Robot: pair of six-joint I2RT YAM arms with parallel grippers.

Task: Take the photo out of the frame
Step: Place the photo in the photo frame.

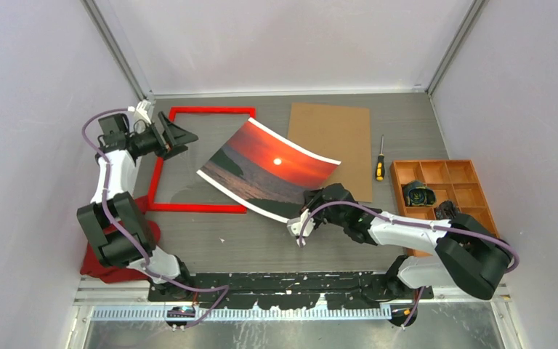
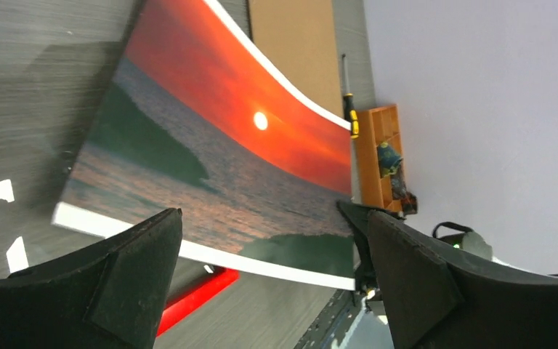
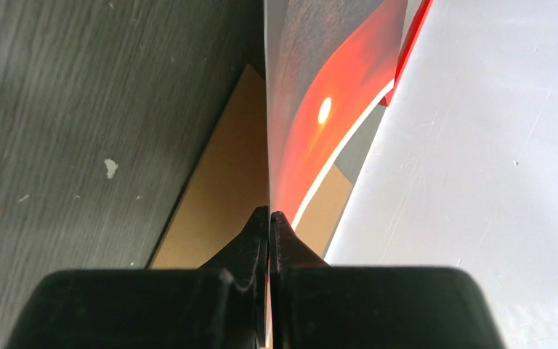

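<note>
A grey wood-grain table (image 1: 261, 247) boxed in by white walls carries the work. The photo (image 1: 269, 169) is out of the frame (image 1: 211, 110) but not yet clear of it. It is held up and bowed, its left part over the frame's right rail, its right part above bare table and the brown backing board (image 1: 330, 145). The right gripper (image 1: 309, 205) is closed tight on the photo's near right edge, and the print extends from its fingertips toward the far left. The left gripper (image 1: 179, 142) stands wide open and empty at the far end of the frame's left rail; it does not press the rail. To finish well, I judge the right arm should carry the print rightward, clear of the frame. It should go low and slow so the thin sheet does not crease at the pinch, then lay the print flat.
</note>
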